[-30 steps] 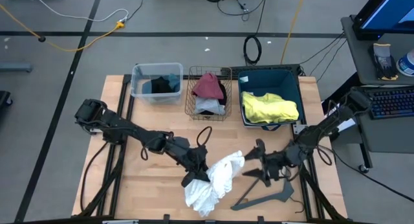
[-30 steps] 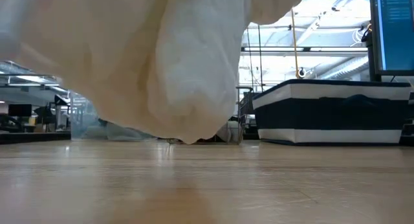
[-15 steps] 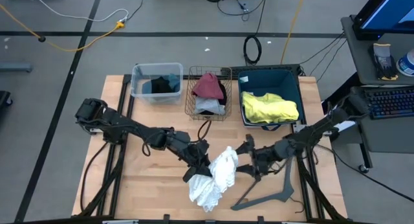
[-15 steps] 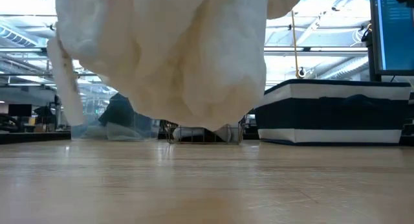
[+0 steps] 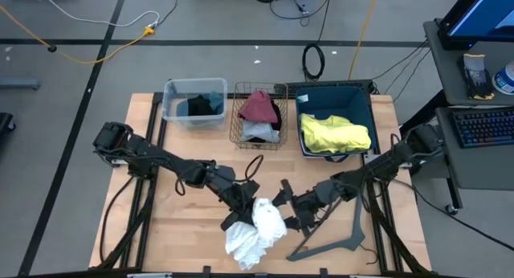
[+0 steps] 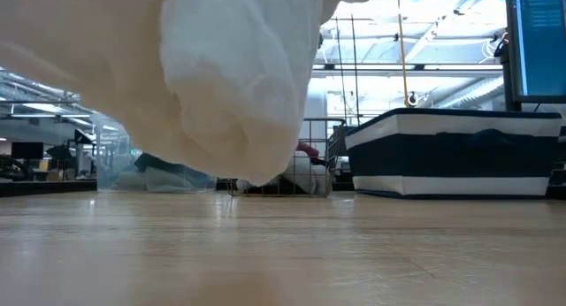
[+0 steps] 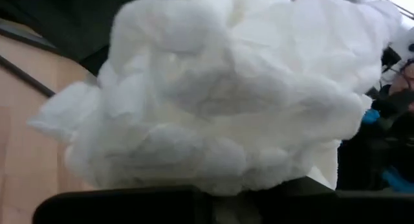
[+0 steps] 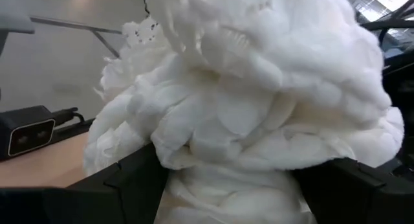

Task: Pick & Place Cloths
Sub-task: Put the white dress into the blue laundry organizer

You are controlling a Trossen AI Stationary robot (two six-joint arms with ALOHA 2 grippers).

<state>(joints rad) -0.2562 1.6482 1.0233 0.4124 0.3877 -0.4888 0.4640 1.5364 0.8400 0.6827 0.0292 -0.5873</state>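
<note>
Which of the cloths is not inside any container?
The crumpled white fabric cloth, held above the table between both pincers; the others lie in bins.

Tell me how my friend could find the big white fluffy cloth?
Look at the wooden table and follow the two dark arms to where they meet near its front edge. The white cloth is bunched up there between the left gripper and right gripper. It is the only cloth outside the three bins.

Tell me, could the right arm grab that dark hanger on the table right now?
Probably not yet. The hanger lies bare and close beside the right gripper, so nothing blocks it, but that gripper is pressed up against the white cloth, which the left gripper also holds.
</note>
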